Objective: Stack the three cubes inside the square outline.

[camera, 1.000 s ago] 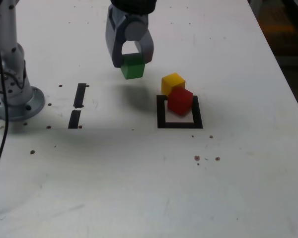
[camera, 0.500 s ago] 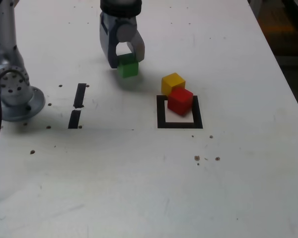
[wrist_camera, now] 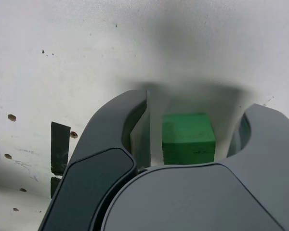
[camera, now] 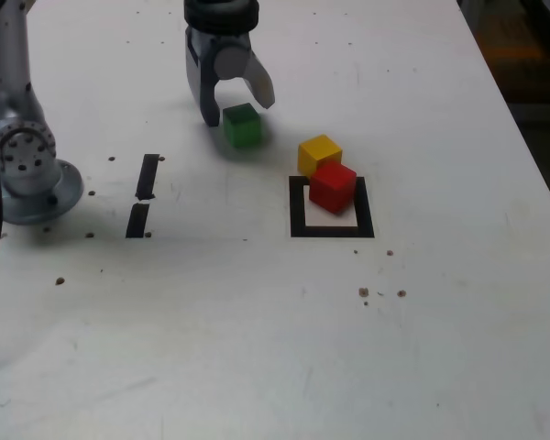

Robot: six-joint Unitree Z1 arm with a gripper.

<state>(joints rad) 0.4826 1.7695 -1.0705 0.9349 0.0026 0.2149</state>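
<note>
The jaws stand parted over the white bench, pointing down, gripping nothing; the green cube sits on the bench between them, and the wrist view shows a clear gap on each side of it, so neither finger touches it; the cube lies outside the square outline, which is on the side of the jaws toward the exterior view's right and nearer the camera; the red cube rests inside that outline at its far edge, tilted a little; the yellow cube sits just behind the red one, touching it, at or just over the outline's far edge; two short black tape strips lie on the other side of the jaws, toward the exterior view's left, with the arm's base beyond them; small dark specks dot the bench.
</note>
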